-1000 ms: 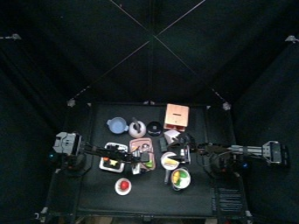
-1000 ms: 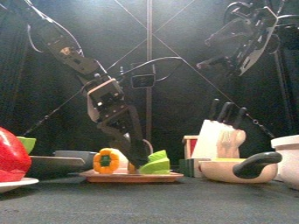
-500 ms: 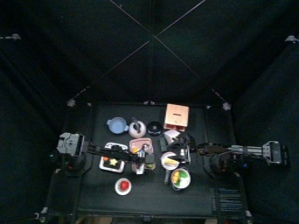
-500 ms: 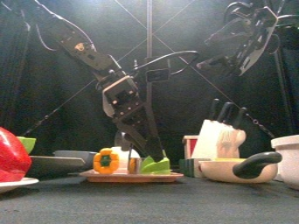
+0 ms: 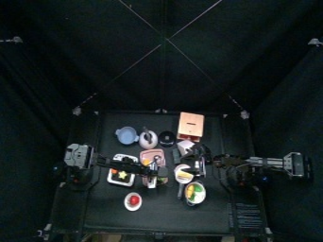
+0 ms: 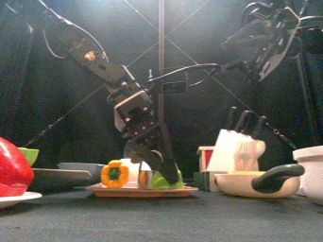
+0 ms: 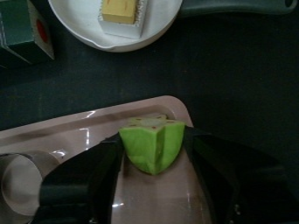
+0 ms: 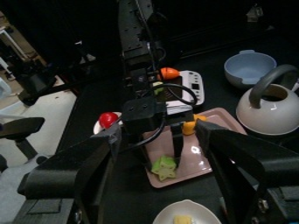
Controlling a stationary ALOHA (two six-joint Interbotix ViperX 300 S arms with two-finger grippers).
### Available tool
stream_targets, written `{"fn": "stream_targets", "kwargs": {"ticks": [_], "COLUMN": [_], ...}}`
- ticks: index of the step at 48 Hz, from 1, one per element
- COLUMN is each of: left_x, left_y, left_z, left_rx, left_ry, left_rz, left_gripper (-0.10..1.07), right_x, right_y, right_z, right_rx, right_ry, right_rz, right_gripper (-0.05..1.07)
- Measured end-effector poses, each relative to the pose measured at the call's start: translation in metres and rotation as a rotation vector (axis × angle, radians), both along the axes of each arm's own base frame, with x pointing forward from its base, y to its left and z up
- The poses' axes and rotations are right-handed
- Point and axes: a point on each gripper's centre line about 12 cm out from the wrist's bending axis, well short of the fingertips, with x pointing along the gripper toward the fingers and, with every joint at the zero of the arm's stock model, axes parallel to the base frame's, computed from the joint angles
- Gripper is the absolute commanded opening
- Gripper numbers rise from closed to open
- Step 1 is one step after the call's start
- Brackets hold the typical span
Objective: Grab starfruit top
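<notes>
Starfruit (image 7: 153,145) sits on the pink board (image 7: 82,140), now bracketed by the left tool (image 7: 155,166), which has moved sideways since a second ago; jaws spread, not clenched. Closure appears imminent. Right tool (image 8: 166,149) hangs released, raised well apart.

From above, the table's things are small but recognisable. In the front view, lower middle, the left gripper (image 6: 153,172) hides most of the starfruit (image 6: 167,178). At the left edge a red piece (image 6: 11,170) is cut off. The board (image 7: 82,140) runs past the wrist picture's bottom.
</notes>
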Motion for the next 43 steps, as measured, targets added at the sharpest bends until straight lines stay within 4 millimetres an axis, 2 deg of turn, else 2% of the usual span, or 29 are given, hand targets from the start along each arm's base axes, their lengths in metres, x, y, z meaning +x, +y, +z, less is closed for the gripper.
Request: {"fn": "stream_targets", "kwargs": {"ticks": [6,11,26,43], "left_x": [0.0,0.0,-0.008,-0.015], "left_y": [-0.001,0.0,0.0,0.0], "left_z": [0.0,0.0,0.016,0.016], "left_rx": [0.002,0.001,-0.004,-0.011], "left_ry": [0.0,0.003,-0.026,-0.021], "left_rz": [-0.004,-0.001,0.003,0.01], "left_gripper": [0.67,0.63,0.62,0.62], "right_x": [0.0,0.0,0.0,0.0], "right_y": [0.0,0.0,0.0,0.0], "right_z": [0.0,0.0,0.0,0.0], "right_rx": [0.0,-0.001,0.0,0.0], "right_ry": [0.0,0.0,0.0,0.0], "right_rz": [0.0,0.001,0.0,0.0], "right_gripper": [0.98,0.98,0.98,0.98]}}
